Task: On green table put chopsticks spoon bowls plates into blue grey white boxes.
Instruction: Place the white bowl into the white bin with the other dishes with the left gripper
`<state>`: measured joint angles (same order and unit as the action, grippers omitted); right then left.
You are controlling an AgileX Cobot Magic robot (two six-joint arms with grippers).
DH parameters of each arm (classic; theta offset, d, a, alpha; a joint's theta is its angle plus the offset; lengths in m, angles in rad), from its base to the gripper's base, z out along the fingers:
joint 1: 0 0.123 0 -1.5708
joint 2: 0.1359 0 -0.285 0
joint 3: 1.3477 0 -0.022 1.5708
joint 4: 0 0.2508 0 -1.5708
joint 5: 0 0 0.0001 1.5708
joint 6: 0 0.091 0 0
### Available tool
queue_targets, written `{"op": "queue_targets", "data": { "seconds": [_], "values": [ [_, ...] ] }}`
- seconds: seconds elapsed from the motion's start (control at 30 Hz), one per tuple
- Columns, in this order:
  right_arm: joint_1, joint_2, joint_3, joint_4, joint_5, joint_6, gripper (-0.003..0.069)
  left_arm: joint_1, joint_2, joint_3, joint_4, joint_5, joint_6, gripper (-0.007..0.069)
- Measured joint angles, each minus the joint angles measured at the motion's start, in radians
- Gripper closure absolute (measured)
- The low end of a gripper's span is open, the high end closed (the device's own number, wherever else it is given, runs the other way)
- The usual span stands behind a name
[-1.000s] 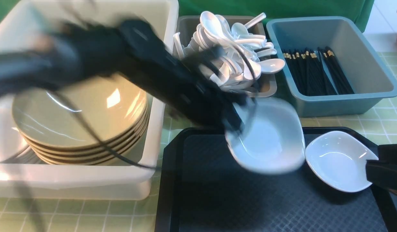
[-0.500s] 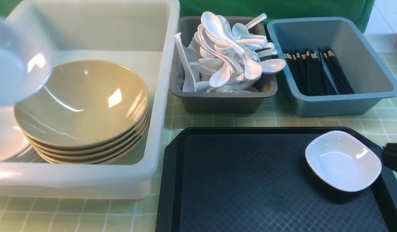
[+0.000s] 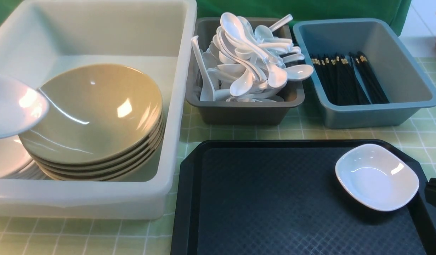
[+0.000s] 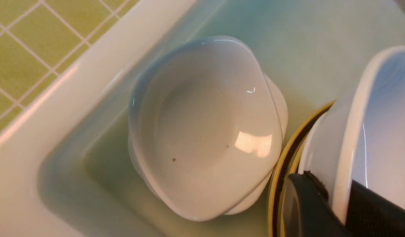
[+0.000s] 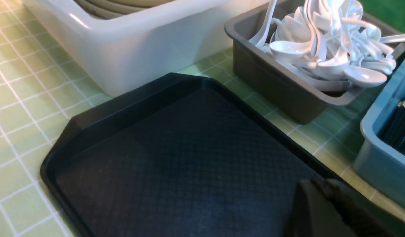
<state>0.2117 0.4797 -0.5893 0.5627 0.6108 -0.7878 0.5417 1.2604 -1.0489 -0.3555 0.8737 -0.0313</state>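
Note:
My left gripper [image 4: 337, 194] is shut on the rim of a white plate [image 4: 373, 125] and holds it tilted inside the large white box [image 3: 175, 106], above a stack of white plates [image 4: 205, 131] and beside the stacked olive-tan bowls [image 3: 94, 117]. In the front view only the held plate [image 3: 12, 106] shows, at the left edge. Another white plate [image 3: 377, 177] lies on the black tray [image 3: 267, 198]. My right gripper [image 5: 324, 191] is shut and empty, just right of that plate [image 3: 435, 193]. Spoons [image 3: 249, 60] fill the grey box [image 3: 239, 113]. Chopsticks [image 3: 349, 78] lie in the blue box [image 3: 380, 113].
The three boxes stand in a row at the back of the green table [image 3: 79, 233]. The black tray takes up the front right. A green cloth [image 3: 310, 9] hangs behind the boxes.
The held white plate has moved from the tray to the left end of the white box and has come down lower there. My right gripper has shut at the right edge.

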Motion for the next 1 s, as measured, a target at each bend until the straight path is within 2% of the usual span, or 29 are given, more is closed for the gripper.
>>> {"op": "queue_targets", "data": {
  "seconds": [0.33,0.67,0.73,0.8,0.83,0.87,1.0],
  "values": [
    [0.0,0.0,0.0,-0.003,0.0,0.0,0.0621,0.0,-0.057,-0.006,-0.003,0.004,0.01,0.061],
    [0.0,0.0,0.001,-0.003,0.0,0.0,0.0612,0.0,-0.083,-0.104,0.012,0.073,0.005,0.061],
    [0.0,0.0,0.001,-0.003,0.0,0.0,0.0612,0.0,-0.085,-0.122,0.047,0.09,-0.019,0.061],
    [0.0,0.0,0.001,-0.003,0.0,0.0,0.0612,0.0,-0.086,-0.136,0.17,0.119,-0.099,0.061],
    [0.0,0.0,0.001,-0.003,0.0,0.0,0.0612,0.0,-0.086,-0.136,0.18,0.121,-0.106,0.061],
    [0.0,0.0,0.001,-0.003,0.0,0.0,0.0612,0.0,-0.086,-0.137,0.259,0.143,-0.148,0.061],
    [0.0,0.0,0.001,-0.003,0.0,0.0,0.0612,0.0,-0.086,-0.137,0.347,0.159,-0.205,0.061]
  ]
}}
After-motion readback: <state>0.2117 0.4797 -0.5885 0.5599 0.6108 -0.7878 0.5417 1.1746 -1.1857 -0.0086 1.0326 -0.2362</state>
